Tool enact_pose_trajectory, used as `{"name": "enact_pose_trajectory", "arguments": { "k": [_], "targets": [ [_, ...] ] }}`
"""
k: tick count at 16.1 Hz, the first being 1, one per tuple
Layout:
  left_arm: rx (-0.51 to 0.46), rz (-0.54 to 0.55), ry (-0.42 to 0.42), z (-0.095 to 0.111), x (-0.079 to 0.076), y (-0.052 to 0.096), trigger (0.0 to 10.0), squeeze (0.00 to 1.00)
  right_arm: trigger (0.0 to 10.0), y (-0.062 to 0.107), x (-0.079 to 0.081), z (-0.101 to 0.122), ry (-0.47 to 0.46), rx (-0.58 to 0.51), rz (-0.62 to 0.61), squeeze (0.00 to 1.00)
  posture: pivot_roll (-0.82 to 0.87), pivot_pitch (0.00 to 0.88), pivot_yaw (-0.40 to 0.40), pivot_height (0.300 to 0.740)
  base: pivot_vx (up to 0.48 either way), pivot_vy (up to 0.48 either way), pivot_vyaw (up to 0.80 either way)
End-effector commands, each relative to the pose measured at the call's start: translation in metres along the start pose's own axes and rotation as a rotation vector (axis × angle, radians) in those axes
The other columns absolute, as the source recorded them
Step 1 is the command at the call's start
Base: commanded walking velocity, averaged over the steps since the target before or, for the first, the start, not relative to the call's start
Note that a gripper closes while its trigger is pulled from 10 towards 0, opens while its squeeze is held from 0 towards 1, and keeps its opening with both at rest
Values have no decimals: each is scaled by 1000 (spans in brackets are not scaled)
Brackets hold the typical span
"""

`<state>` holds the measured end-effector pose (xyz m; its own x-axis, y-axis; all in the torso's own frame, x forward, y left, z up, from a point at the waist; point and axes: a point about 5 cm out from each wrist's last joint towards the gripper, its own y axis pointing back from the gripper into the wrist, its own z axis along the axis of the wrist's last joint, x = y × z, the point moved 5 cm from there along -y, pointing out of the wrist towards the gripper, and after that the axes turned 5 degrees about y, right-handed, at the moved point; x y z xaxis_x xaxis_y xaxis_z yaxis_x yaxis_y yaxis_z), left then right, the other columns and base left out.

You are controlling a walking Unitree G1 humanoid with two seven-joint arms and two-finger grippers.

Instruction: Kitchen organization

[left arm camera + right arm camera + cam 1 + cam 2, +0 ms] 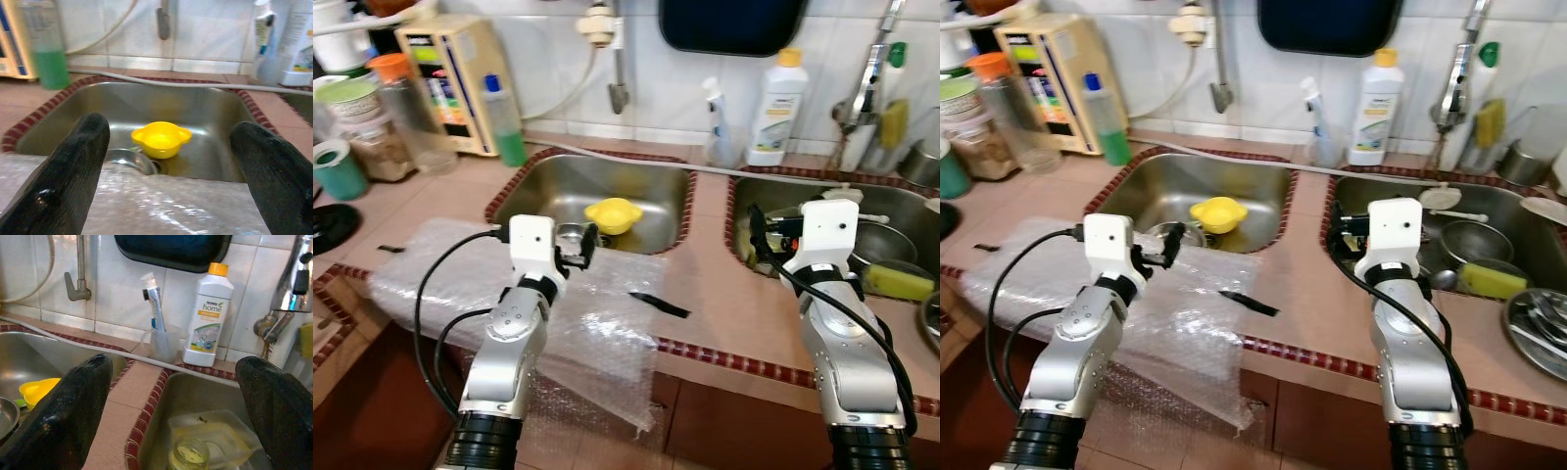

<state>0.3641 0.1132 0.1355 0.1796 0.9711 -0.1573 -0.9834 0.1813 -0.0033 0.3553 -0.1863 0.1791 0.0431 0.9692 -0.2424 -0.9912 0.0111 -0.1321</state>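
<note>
A yellow bowl (614,214) sits in the left sink (548,176), beside a small metal bowl (570,233). My left gripper (578,245) hovers open over the sink's front edge, pointing at the yellow bowl (160,139), with nothing between its fingers (73,166). A sheet of bubble wrap (450,284) lies on the counter under that arm. My right gripper (762,235) is open and empty over the near left corner of the right sink (901,201). Below it lie a glass jar (190,455) and a clear plastic container (215,431).
A black strip (658,305) lies on the counter in front of the left sink. A white detergent bottle (775,108), a cup with brushes (720,132) and a green soap bottle (504,122) line the back wall. Jars (372,127) stand far left. A pot (876,245) and yellow sponge (898,282) are in the right sink.
</note>
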Motion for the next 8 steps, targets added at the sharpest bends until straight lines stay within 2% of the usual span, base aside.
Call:
{"name": "enact_pose_trajectory", "arguments": {
  "k": [1, 8],
  "targets": [
    [-14, 9, -7, 8, 0, -4, 10000, 0, 10000, -3, 0, 5, -6, -12, -3, 0, 25, 0, 60, 740, 0, 0, 0],
    [-4, 8, -15, 6, 0, -5, 10000, 0, 10000, -5, -6, 5, -2, -14, -19, 0, 22, 0, 66, 740, -279, 0, 0]
  ]
}}
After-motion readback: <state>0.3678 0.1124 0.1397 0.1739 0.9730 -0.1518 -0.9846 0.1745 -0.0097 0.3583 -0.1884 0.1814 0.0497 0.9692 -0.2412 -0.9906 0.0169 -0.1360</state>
